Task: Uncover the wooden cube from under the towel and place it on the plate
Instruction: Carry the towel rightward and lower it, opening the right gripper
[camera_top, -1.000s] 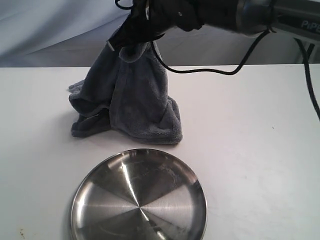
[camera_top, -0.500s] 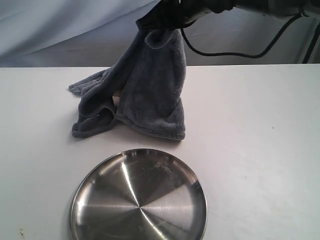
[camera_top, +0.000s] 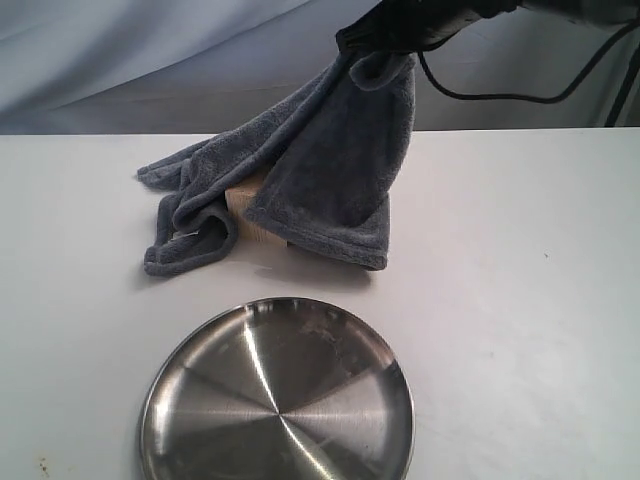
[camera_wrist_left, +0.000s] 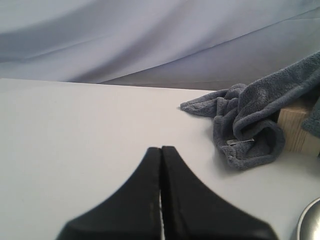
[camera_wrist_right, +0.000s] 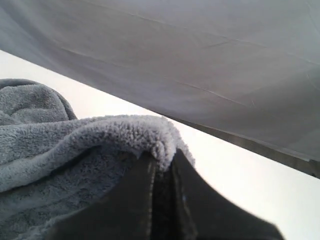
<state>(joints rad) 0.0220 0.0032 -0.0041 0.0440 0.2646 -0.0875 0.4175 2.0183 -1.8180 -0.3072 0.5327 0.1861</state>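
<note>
Robot lab bench, staged for recording. Bare matte white tabletop (camera_top: 520, 300) fills the lower frame, with a pale blue-grey draped cloth backdrop (camera_top: 120, 60) across the top. Black robot arm (camera_top: 450, 12) and loose black cable (camera_top: 500, 98) sit upper right. Props: dark grey fluffy terry towel (camera_top: 340, 170) at centre, wooden block partly under it, round shiny stainless-steel plate (camera_top: 280, 400) at bottom centre.

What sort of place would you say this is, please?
Probably a robot test bench in a lab: a plain white table, a draped cloth backdrop behind it, and a cabled arm working over a towel, wooden block and plate.
</note>
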